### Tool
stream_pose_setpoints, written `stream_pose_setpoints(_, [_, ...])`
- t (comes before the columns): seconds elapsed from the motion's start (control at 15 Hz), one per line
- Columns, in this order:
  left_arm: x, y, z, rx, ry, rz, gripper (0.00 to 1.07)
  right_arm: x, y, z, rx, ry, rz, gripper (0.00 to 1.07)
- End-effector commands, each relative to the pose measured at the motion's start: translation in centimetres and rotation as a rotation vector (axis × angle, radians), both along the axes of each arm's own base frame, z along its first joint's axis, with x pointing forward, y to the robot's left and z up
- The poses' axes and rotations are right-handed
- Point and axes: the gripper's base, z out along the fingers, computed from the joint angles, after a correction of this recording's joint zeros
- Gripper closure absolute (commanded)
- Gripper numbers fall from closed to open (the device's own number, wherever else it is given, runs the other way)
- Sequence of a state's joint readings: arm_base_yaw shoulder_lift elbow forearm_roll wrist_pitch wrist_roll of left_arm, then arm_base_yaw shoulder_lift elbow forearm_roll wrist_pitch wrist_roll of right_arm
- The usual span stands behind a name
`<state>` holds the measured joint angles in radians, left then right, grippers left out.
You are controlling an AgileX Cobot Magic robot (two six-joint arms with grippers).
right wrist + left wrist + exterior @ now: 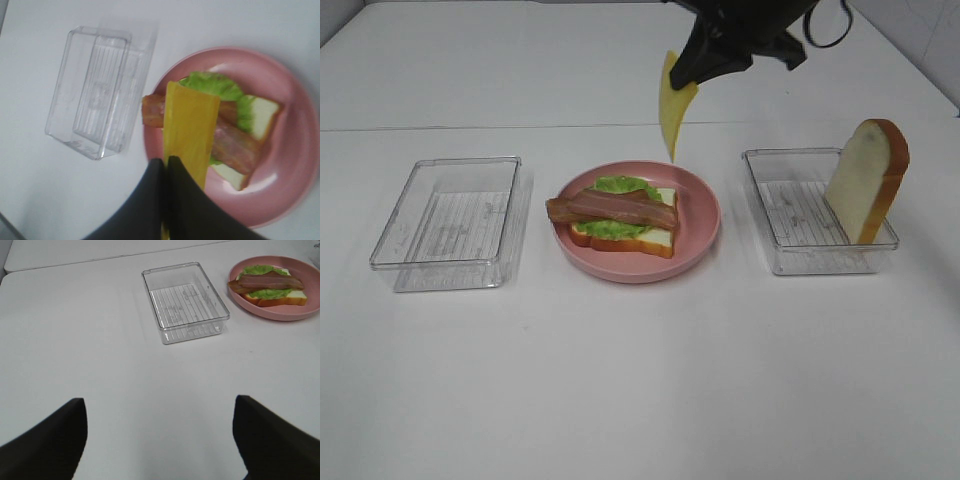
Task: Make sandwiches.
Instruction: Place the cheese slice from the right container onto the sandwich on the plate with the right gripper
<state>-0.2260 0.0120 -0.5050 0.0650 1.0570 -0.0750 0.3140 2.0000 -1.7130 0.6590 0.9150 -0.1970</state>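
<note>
The right pincer (688, 80) pinches the thin yellow cheese slice (672, 118) by one end, dangling it above the bacon-topped bread-and-lettuce sandwich (620, 215) for draping; the left pincer (157, 405) hangs spread.

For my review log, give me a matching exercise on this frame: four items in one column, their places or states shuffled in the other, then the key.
Items
1. cheese slice
2. bacon strips
3. loose bread slice
4. left gripper

Places or states
A. standing on edge in a clear container
B. open above bare table
C. hanging from the shut right gripper
D. lying across the lettuce on the pink plate

Pairs: 1-C, 2-D, 3-A, 4-B
</note>
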Motion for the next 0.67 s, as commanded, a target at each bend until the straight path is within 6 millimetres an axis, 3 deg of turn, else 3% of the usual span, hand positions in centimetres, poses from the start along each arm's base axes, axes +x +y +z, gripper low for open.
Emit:
stream_pose_setpoints(0.07, [0.0,-0.1,0.0,-0.01,-0.009,-0.007,0.3,-0.7,3.2,-2.1,0.032,0.032,0.064,1.07])
stream_pose_setpoints(0.2, [0.0,-0.1,0.0,-0.01,-0.009,-0.007,0.3,-1.1,6.0,-4.0,0.037,0.032,0.081,1.07])
stream_pose_setpoints(0.33, [0.0,-0.1,0.0,-0.01,-0.009,-0.007,0.3,-1.0,7.2,-5.2,0.052,0.036,0.069,1.07])
stream_pose_setpoints(0.4, [0.0,-0.1,0.0,-0.01,-0.009,-0.007,0.3,-0.4,7.1,-6.5,0.054,0.048,0.039,1.07])
stream_pose_setpoints(0.67, [0.0,-0.1,0.0,-0.011,-0.009,-0.008,0.3,0.9,5.6,-7.8,0.012,0.031,-0.012,1.07])
